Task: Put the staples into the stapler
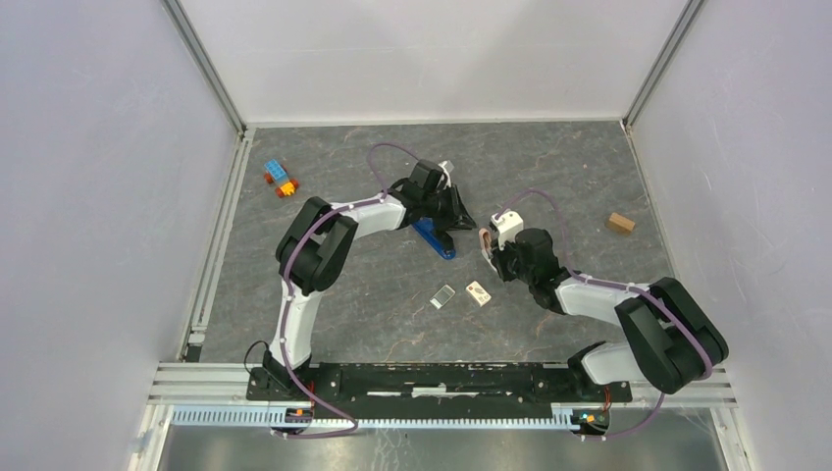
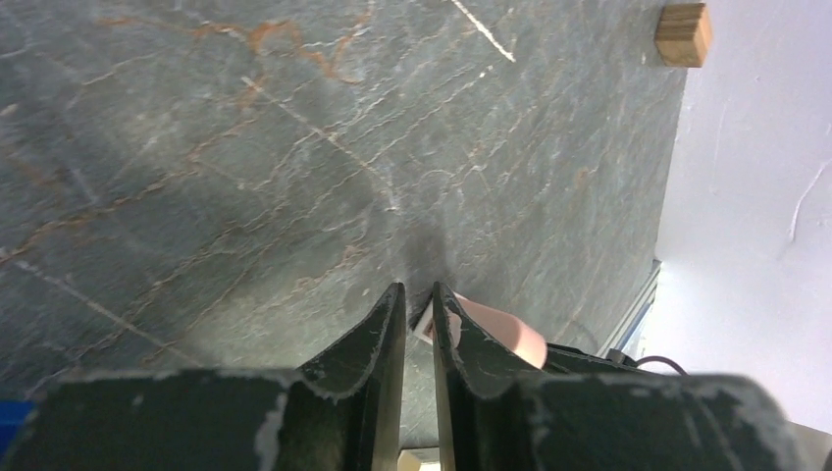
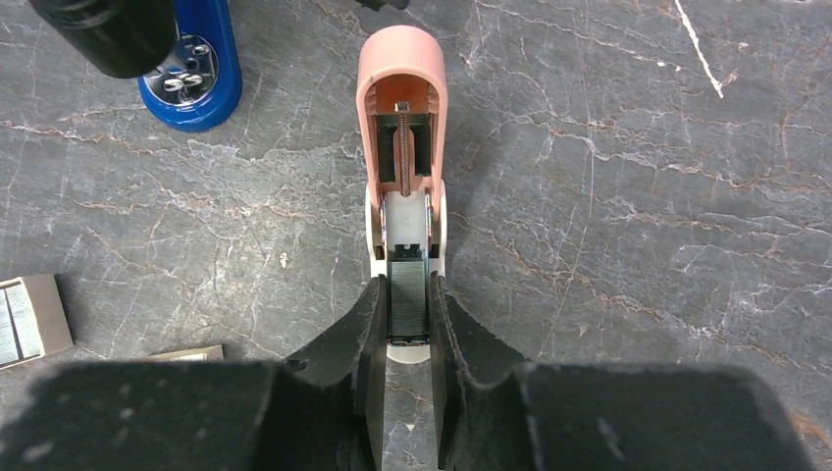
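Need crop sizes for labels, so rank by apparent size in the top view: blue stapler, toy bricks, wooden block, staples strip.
1. blue stapler, partly hidden, and toy bricks: too alike to rank.
2. wooden block and staples strip: also alike, both smaller.

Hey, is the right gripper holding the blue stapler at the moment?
No, the right gripper is closed on the open pink stapler, while the blue stapler lies apart from it toward the upper left.
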Motion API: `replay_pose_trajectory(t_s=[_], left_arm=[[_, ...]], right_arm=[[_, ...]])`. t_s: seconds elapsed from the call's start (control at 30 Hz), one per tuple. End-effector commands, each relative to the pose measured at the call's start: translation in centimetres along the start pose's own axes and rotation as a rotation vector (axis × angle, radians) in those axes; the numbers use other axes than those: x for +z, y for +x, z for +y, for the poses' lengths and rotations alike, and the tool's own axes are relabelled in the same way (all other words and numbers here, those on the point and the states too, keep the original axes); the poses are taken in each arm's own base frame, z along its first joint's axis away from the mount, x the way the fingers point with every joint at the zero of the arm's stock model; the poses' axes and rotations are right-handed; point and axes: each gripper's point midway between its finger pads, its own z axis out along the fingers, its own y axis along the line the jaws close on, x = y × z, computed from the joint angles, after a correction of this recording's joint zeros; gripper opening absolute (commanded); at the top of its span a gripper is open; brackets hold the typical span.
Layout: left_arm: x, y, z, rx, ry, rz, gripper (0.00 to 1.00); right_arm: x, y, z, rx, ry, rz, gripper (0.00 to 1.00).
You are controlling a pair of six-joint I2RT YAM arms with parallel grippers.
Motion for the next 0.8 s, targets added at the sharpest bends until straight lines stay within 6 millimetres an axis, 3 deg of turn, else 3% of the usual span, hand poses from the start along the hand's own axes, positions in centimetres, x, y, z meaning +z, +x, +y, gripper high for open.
replay_pose_trajectory(t_s=[0.0, 0.17, 0.5, 0.77], left_arm=[[0.2, 0.0, -2.9, -0.001, 0.081, 0.005, 0.23], [1.0, 1.5, -3.2, -0.009, 0.103, 0.046, 0.22], [0.3, 2.2, -5.1, 0.008, 0.166, 0.054, 0.22], [0.5, 3.9, -5.3, 0.017, 0.163, 0.077, 0.22]], right_arm=[[0.6, -0.3, 0.7, 0.005, -0.027, -0.026, 0.22], [0.9, -0.3, 0.7, 0.01, -0.022, -0.025, 0.22], [1.3, -0.8, 0.4, 0.019, -0.004, -0.046, 0.22], [1.2, -1.4, 0.3, 0.016, -0.003, -0.081, 0.25]])
